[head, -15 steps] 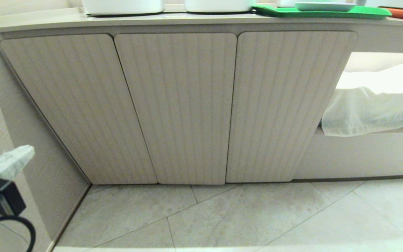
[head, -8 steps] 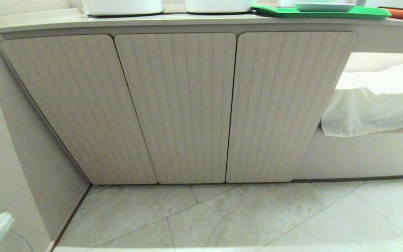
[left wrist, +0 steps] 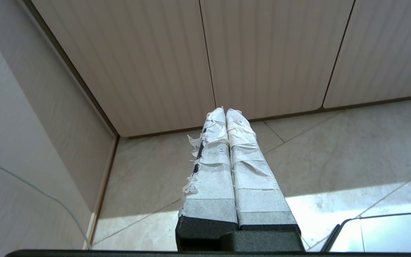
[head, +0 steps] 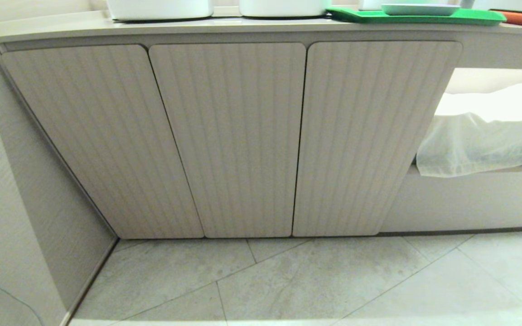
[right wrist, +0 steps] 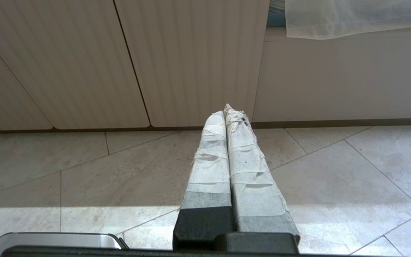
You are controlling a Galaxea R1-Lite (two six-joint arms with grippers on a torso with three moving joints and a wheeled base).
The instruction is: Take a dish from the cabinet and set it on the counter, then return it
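Observation:
The beige cabinet [head: 229, 136] fills the head view, all three fluted doors closed; it also shows as the cabinet [left wrist: 205, 53] and the cabinet [right wrist: 120, 60] in the wrist views. The counter [head: 61, 27] runs along its top. The dish is on the green tray. Neither arm shows in the head view. My left gripper [left wrist: 225, 111] is shut and empty, low over the floor tiles and pointing at the doors' foot. My right gripper [right wrist: 225, 110] is likewise shut on nothing, aimed at the base of the doors.
Two large white pots [head: 159, 8] and a green tray [head: 419, 16] carrying a flat plate [head: 419, 8] stand on the counter. A white cloth [head: 483, 131] drapes over a ledge to the right. A wall [head: 12, 181] closes in the left side.
The left gripper dropped down at the head view's lower left edge and has left that view. The cabinet doors and the counter stay as they were.

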